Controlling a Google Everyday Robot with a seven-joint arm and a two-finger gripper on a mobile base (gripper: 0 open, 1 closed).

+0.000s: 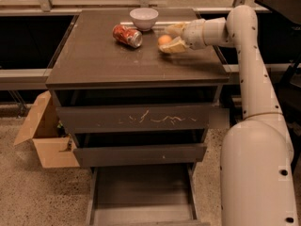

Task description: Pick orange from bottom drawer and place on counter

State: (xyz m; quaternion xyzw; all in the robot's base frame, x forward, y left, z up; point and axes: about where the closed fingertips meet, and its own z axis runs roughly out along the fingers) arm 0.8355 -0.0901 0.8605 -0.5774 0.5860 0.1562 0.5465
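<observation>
The orange (164,39) sits between the two fingers of my gripper (167,38), low over the back right part of the counter (103,65). The gripper is opening around the orange, and the arm reaches in from the right. I cannot tell whether the orange touches the counter surface. The bottom drawer (141,194) is pulled out at the foot of the cabinet and its inside shows nothing in it.
A crushed red soda can (127,35) lies on the counter left of the orange. A white bowl (144,18) stands at the back edge. The scratched top drawer front (141,118) is closed. An open cardboard box (44,138) stands on the floor at the left.
</observation>
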